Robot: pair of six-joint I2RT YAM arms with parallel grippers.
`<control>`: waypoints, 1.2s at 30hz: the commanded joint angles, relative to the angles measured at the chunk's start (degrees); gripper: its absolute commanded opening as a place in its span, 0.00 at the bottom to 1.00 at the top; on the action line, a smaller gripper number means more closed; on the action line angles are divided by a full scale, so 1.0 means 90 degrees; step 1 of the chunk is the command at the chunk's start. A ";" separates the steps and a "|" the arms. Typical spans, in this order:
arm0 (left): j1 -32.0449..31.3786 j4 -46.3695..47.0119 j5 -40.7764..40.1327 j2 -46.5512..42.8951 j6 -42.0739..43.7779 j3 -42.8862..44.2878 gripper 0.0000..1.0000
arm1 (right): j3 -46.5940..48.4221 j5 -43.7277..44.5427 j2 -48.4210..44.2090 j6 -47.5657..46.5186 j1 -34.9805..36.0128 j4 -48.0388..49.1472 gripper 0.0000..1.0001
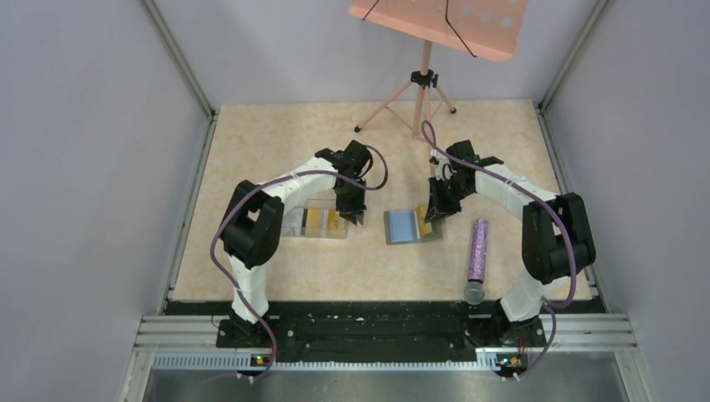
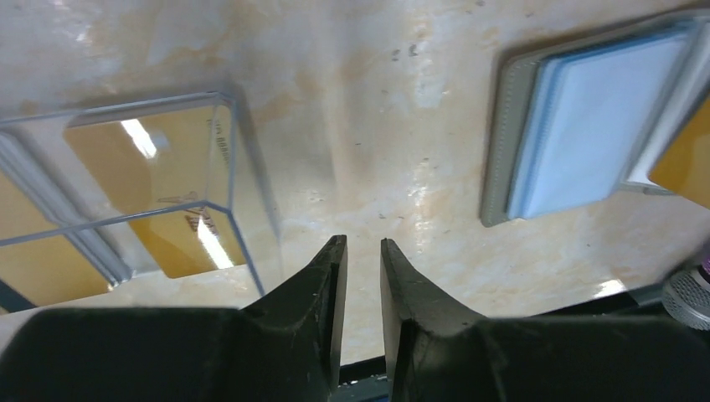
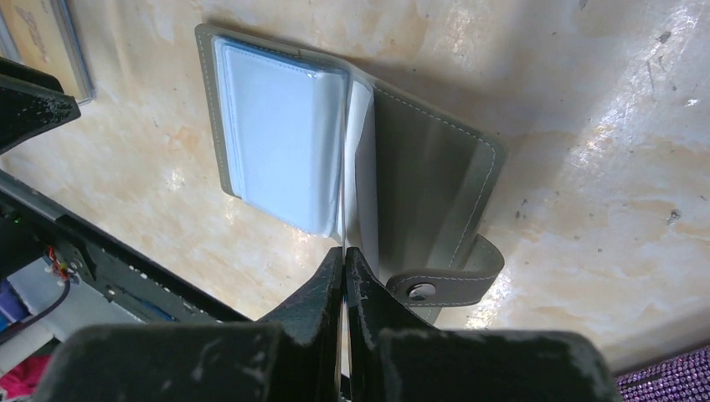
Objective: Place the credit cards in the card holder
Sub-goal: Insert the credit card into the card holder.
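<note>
With the right gripper (image 3: 345, 266) pinched shut on what looks like an orange card (image 2: 688, 155), edge-on over the open card holder (image 3: 427, 176) mid-table, we need to slide it squarely under the clear sleeve (image 3: 362, 159) while the left gripper (image 2: 362, 251), narrow and empty, hovers beside the clear box (image 2: 239, 167).

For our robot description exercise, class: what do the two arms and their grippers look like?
The left arm and right arm have white links and bulky black joints. A purple cable loops along each. The left gripper and right gripper have black, tapered fingers.
</note>
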 commanded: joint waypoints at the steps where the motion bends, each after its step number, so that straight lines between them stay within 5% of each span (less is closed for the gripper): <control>1: -0.0096 0.0519 0.0746 -0.0314 -0.0042 0.0140 0.27 | 0.0335 0.0185 0.0091 -0.0204 0.0043 -0.0090 0.00; 36: -0.0579 0.0120 0.0919 0.1295 0.0088 0.0940 0.14 | -0.0027 -0.1086 0.0687 0.0356 -0.0253 0.0496 0.00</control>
